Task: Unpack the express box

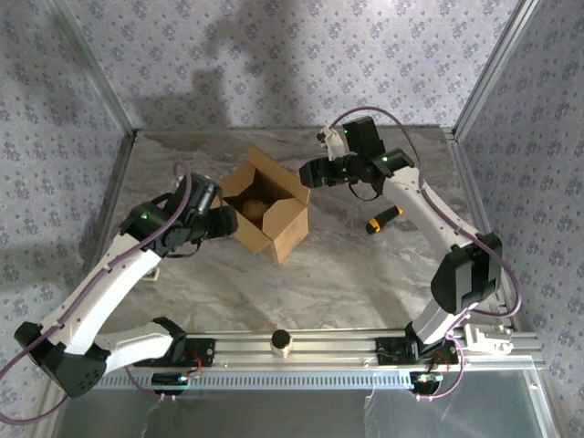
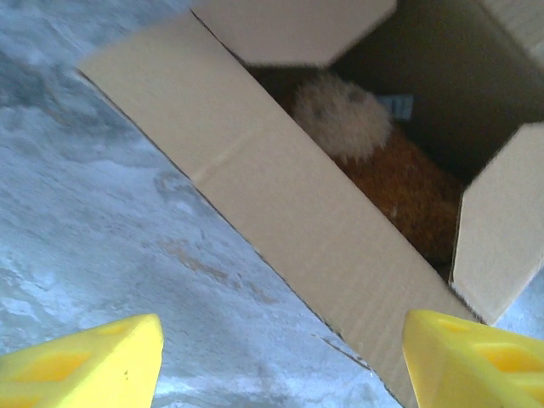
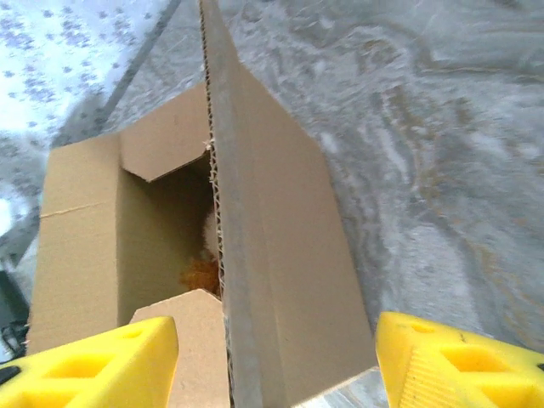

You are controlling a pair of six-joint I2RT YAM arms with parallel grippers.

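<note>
On the left side of the marble table (image 1: 338,283), my left gripper (image 2: 280,340) hangs just beside the near-left wall of the express box (image 1: 265,214). Its yellow fingers (image 2: 85,361) are spread wide and have hold of nothing. From my top view, the box sits about mid-table between the two arms, turned cornerwise, with its top flaps folded outward. Looking into it through the left wrist camera, I can see a plush toy (image 2: 399,187) at the bottom, orange-brown with a pale fluffy tuft. At the box's far-right side my right gripper (image 3: 276,340) hovers with its jaws wide apart. One flap shows edge-on between them, and neither finger touches it, so it grips nothing. Farther right, an orange-and-black handled object (image 1: 383,221) lies on the table, well apart from the box.
</note>
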